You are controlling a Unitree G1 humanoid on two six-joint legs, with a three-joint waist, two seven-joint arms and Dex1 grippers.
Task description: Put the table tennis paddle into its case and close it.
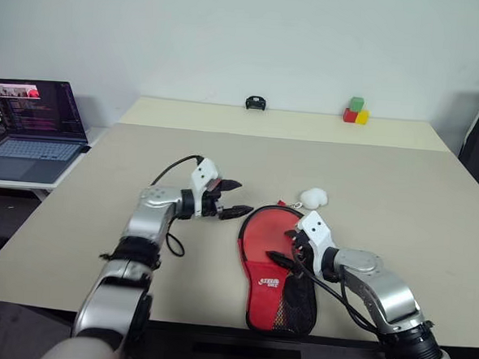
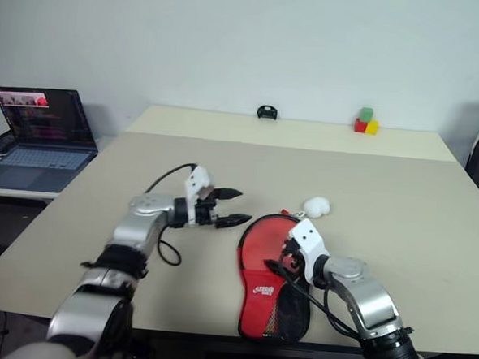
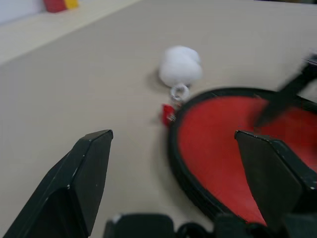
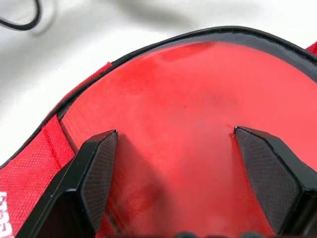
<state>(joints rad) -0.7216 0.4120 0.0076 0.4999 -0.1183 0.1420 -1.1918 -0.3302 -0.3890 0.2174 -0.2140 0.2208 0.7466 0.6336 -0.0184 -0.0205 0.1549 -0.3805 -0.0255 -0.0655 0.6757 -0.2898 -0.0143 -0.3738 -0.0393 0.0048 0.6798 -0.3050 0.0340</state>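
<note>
The case lies flat near the table's front edge, red side up with its white logo and black mesh. At its wide far end shows the smooth red face of the table tennis paddle, ringed by the case's black rim; the handle is hidden. My right gripper hovers open just over that red face, fingers spread to either side. My left gripper is open and empty above the bare table, just left of the case's round end.
A white fluffy ball on a ring lies by the case's far rim, with a small red zipper tab. A laptop stands on a side table at left. Coloured blocks and a small black object sit at the far edge.
</note>
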